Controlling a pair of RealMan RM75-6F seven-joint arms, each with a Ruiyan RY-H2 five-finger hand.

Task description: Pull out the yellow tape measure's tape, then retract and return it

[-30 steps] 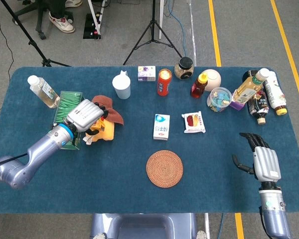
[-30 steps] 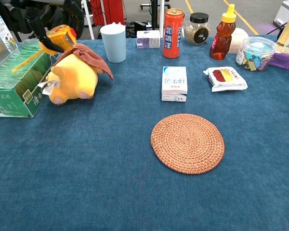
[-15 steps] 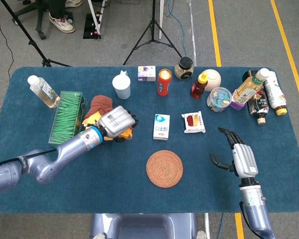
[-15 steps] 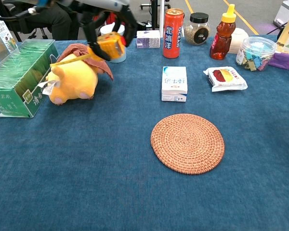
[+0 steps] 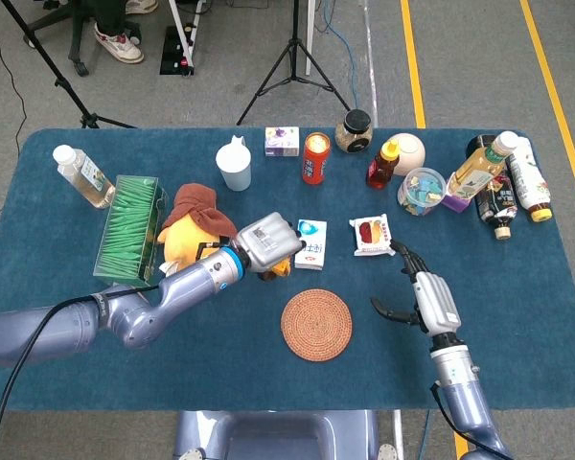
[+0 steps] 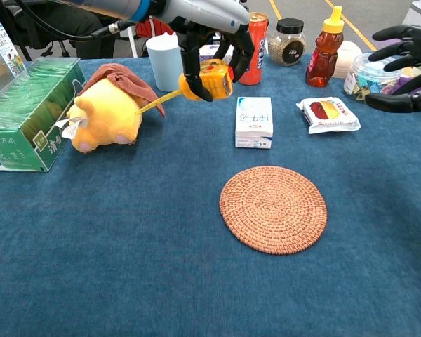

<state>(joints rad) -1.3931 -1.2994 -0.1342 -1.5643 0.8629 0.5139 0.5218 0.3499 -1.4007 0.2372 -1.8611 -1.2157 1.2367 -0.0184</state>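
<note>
yellow tape measure (image 6: 209, 78) gripped, left robot hand (image 6: 212, 35)

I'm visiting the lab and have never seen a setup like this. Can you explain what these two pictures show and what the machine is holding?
This is a two-armed robot at a table covered in blue cloth, each arm ending in a hand shaped like a person's. One picture comes from a camera on its head, looking down; the other from its chest, looking across the table.

The left hand holds a yellow tape measure above the table, with a short yellow strip sticking out toward the plush toy. The right hand is open, holding nothing, near a small snack packet.

Also on the table are a round woven coaster, a green tea box, a white carton, a red can, a pale cup and several bottles and jars along the back.
</note>
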